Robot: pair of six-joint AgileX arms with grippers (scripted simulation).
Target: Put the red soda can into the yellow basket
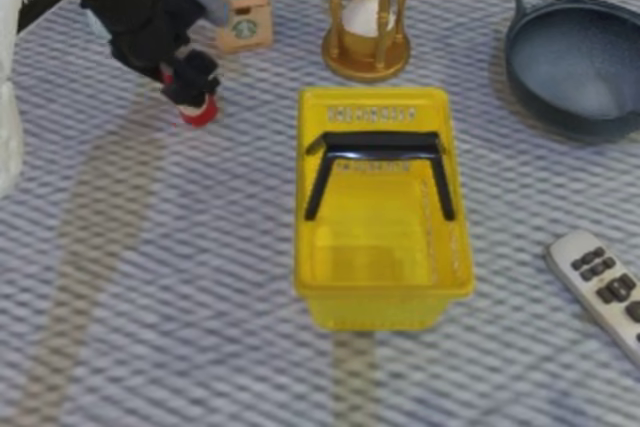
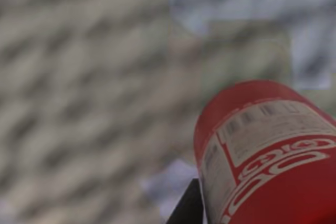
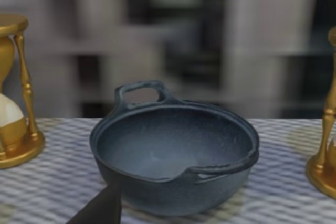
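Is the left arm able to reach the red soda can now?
Probably yes: the left hand is already down over the red soda can, left of the yellow basket. The left wrist view shows the can close against one finger, with nothing between.

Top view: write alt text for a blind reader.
The left gripper is at the red can on the table's far left. An empty yellow basket sits mid-table, between a hourglass behind and a remote at right.
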